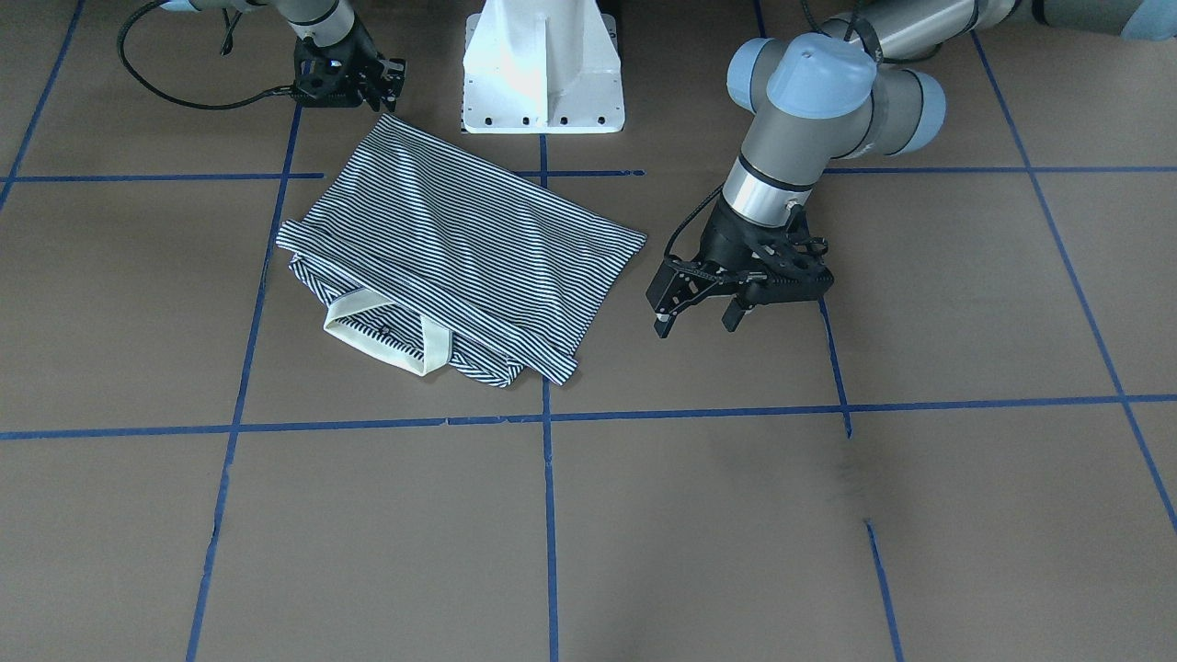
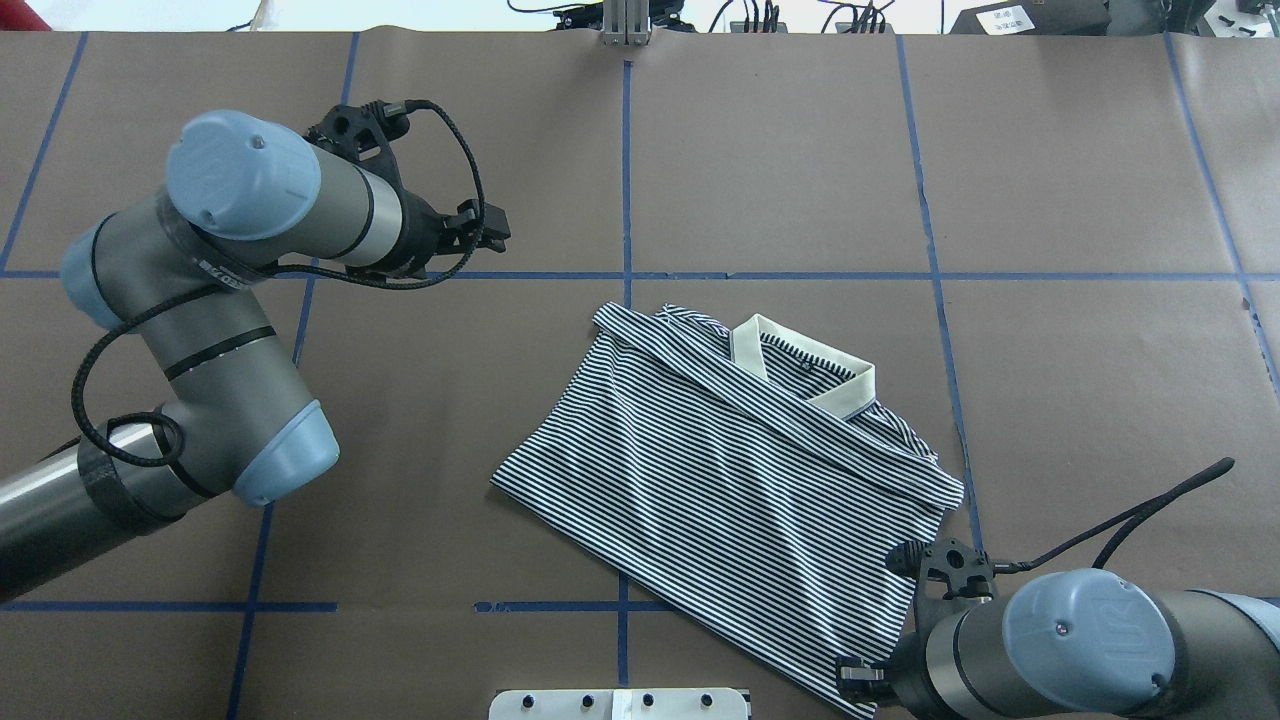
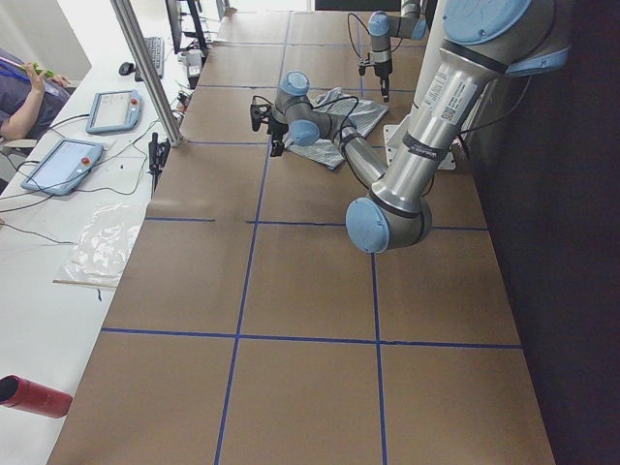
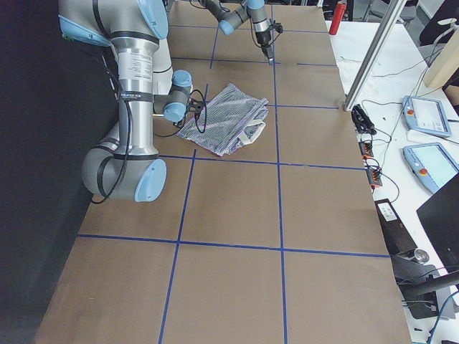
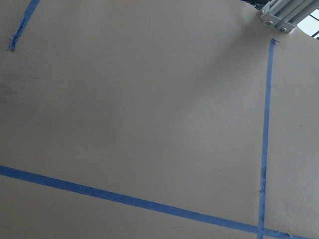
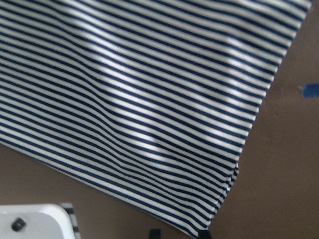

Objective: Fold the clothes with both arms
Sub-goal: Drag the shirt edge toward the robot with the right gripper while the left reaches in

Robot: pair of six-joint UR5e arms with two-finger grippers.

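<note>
Polo shirt (image 1: pixel 460 239) lies folded on the table (image 1: pixel 736 515), centre-left in the front view, cream collar (image 1: pixel 370 344) at its lower edge. Left gripper (image 1: pixel 696 322) hangs just right of the shirt, fingers spread, empty. Right gripper (image 1: pixel 377 85) sits at the shirt's top corner; cannot tell its grip.

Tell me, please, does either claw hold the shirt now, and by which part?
Left claw is open, empty. Right claw sits at a corner of the shirt; grip unclear.
</note>
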